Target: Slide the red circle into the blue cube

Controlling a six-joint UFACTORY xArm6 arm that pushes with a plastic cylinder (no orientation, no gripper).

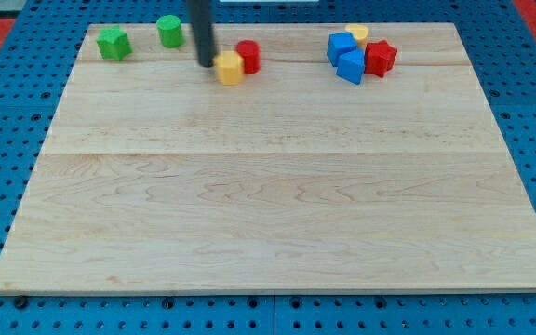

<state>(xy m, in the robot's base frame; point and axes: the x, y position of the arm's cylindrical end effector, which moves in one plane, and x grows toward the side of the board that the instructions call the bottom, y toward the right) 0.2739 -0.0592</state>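
Note:
The red circle [248, 56] sits near the view's top, left of centre, touching a yellow block [230, 68] on its left. My tip [207, 63] is at the yellow block's left side, close to it or touching. The blue cube [341, 46] lies at the view's top right in a cluster, with a second blue block [351, 67] just below it. The red circle is well to the left of the blue cube.
A red star-like block [380, 58] and a small yellow block [358, 33] touch the blue cluster. A green star-like block [113, 43] and a green cylinder [169, 31] sit at the top left. The wooden board [268, 205] lies on a blue pegboard.

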